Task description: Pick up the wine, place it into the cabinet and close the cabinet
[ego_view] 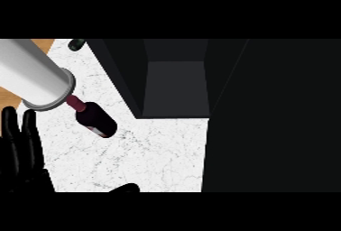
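Fingers [9, 128] of the left hand [20, 167] straight, released — wine [96, 119] near open cabinet [177, 85].

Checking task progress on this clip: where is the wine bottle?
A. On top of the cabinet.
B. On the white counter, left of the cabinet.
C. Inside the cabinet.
B: the wine bottle shows against the white counter, left of the cabinet and outside its opening.
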Robot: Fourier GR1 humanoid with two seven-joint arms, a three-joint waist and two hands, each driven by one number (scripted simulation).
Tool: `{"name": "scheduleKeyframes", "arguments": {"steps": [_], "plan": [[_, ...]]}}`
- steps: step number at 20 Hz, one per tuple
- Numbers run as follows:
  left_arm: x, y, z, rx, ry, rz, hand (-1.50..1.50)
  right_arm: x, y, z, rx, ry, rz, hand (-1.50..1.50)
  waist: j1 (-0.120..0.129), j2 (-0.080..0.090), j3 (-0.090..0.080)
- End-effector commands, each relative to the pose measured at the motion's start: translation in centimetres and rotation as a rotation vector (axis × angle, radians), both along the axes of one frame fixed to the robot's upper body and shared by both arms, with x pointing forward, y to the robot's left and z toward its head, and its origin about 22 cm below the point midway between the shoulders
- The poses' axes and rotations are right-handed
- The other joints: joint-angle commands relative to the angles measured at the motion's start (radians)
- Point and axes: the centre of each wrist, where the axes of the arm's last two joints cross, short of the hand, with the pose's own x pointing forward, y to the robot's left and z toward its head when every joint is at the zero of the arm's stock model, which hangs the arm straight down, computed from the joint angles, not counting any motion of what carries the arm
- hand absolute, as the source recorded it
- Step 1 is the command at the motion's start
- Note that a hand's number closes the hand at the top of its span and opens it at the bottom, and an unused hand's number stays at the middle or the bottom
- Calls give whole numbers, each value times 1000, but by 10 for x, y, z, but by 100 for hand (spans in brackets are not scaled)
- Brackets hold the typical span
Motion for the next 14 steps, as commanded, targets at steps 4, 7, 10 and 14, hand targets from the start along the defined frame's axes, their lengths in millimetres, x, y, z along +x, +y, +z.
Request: {"name": "scheduleKeyframes", "arguments": {"steps": [4, 7, 10, 14], "plan": [[-3, 26, 4, -20, -23, 113, -150, -41, -7, 31, 76, -83, -17, -150, -5, 1, 0], [15, 27, -11, -12, 34, 101, -150, -42, -15, 35, 47, -87, 9, -150, -10, 5, -1], [5, 38, -23, 4, 62, 127, -150, -39, -12, 32, 63, -62, 2, -150, -2, 4, -1], [30, 54, -42, -12, 82, 137, -150, -28, -16, 23, 51, -82, -3, -150, -6, 6, -1]]}}
